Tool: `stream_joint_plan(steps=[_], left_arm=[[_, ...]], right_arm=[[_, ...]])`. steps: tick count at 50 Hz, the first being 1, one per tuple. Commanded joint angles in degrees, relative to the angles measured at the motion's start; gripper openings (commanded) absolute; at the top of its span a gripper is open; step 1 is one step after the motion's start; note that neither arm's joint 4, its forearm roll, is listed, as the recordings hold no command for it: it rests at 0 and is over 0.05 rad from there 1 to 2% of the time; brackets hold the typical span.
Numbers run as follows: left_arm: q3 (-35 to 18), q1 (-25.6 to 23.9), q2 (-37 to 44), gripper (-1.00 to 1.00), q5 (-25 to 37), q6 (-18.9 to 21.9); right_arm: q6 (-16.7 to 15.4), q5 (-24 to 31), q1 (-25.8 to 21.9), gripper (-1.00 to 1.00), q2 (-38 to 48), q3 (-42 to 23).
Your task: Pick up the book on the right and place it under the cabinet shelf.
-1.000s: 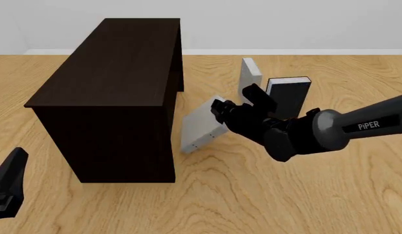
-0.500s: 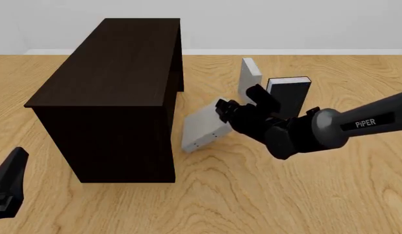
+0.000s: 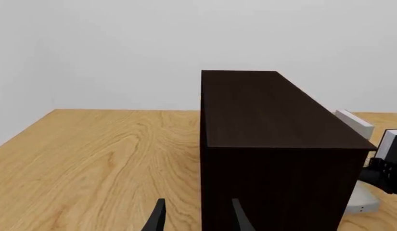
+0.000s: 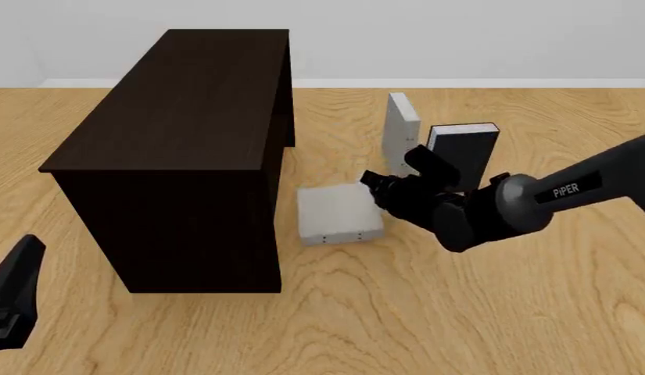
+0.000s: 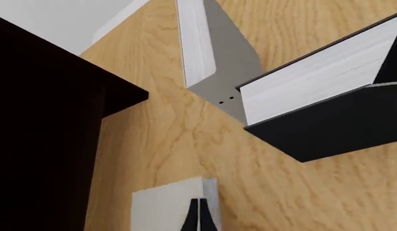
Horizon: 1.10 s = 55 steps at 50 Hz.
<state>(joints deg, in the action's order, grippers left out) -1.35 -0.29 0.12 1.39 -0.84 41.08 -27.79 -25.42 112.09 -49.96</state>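
Right gripper [image 4: 372, 184] has its fingers pressed together at the far right edge of the book [image 4: 339, 214], though whether they pinch that edge I cannot tell. That book lies flat on the table [image 4: 427, 312], just at 3 o'clock of the cabinet shelf [image 4: 187, 148], beside its right face. Left gripper [image 3: 195, 219] hovers with fingers apart at 9 o'clock of the cabinet, holding nothing.
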Motion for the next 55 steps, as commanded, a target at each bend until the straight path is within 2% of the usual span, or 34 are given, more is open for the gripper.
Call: stream_joint_plan(steps=[1,13,26,33,37,39,42,44,47,48,51,54,55], left_arm=[[-0.36,-0.05,0.1,1.0,0.17,0.03],[0.13,-0.11,-0.08,1.0,-0.23,-0.09],[0.69,-0.17,-0.08,1.0,-0.75,-0.04],[0.36,-0.25,-0.09,1.0,-0.57,-0.07],[0.27,-0.44,-0.09,1.0,-0.53,-0.08],[0.38,-0.45,-0.09,1.0,-0.68,-0.1],[0.46,-0.44,-0.09,1.0,-0.85,-0.06],[0.33,-0.33,-0.09,1.0,-0.8,-0.07],[0.32,-0.23,-0.09,1.0,-0.76,-0.29],[0.25,-0.23,-0.09,1.0,-0.68,-0.38],[0.09,-0.08,-0.09,1.0,-0.56,-0.34],[0.01,-0.19,-0.09,1.0,-0.49,-0.41],[0.1,-0.52,-0.09,1.0,-0.63,-0.44]], right_arm=[[-0.16,0.52,-0.83,1.0,2.4,1.16],[-0.48,0.41,-2.18,1.0,0.36,3.11],[-5.05,6.91,-2.16,1.0,-10.58,6.24],[-8.99,12.54,-2.46,1.0,-17.58,6.98],[-13.4,18.35,-2.53,1.0,-22.23,6.07],[-13.47,19.82,-2.53,1.0,-24.37,6.09],[-17.93,23.5,-2.54,1.0,-26.98,4.87],[-18.87,24.52,-2.39,1.0,-28.19,4.79],[-18.59,25.0,-2.17,1.0,-31.23,5.53],[-20.17,25.73,-2.57,1.0,-31.63,5.47],[-21.66,25.93,-1.54,1.0,-32.67,6.24],[-21.99,26.31,-1.38,1.0,-34.02,6.82],[-24.82,28.1,-0.53,1.0,-33.75,5.98]])
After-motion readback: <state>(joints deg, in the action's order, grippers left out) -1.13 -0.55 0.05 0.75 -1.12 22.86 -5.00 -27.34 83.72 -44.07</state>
